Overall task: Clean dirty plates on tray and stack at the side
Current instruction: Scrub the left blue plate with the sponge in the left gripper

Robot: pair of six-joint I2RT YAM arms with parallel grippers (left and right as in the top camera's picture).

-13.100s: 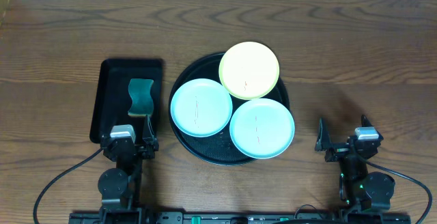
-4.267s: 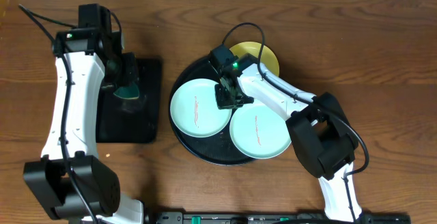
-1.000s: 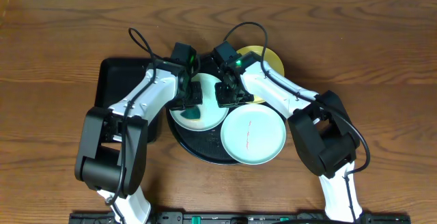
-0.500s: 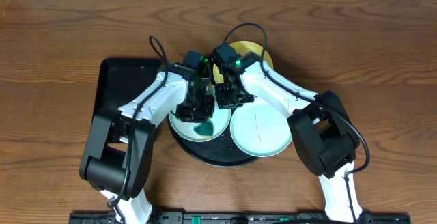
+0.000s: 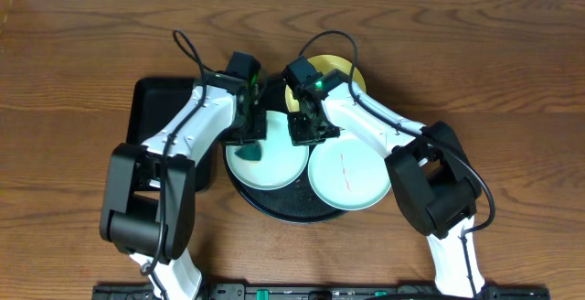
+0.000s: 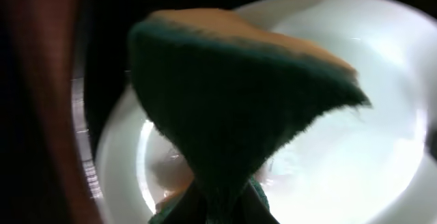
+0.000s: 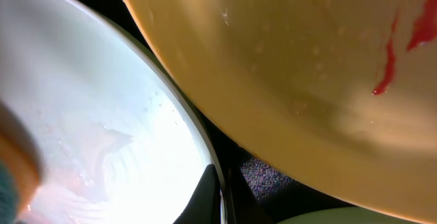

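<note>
Three plates lie on the round black tray (image 5: 274, 208). My left gripper (image 5: 249, 137) is shut on a green sponge (image 5: 248, 151), which presses on the left turquoise plate (image 5: 279, 165). Up close, the sponge (image 6: 239, 101) covers much of that wet plate (image 6: 362, 156), and my left gripper (image 6: 218, 209) pinches its narrow end. My right gripper (image 5: 305, 133) is shut on this plate's right rim; the right wrist view shows the fingers (image 7: 208, 193) either side of the rim (image 7: 205, 156). The yellow plate (image 5: 345, 71) with its red mark (image 7: 389, 77) lies behind. A second turquoise plate (image 5: 352, 176) lies at the right.
A rectangular black tray (image 5: 160, 117) lies left of the round one, partly under my left arm. Both arms cross over the round tray's back half. Bare wooden table (image 5: 512, 80) surrounds the trays.
The left gripper has dragged the sponge from the plate's middle back toward its left side. The right gripper has stayed on the rim.
</note>
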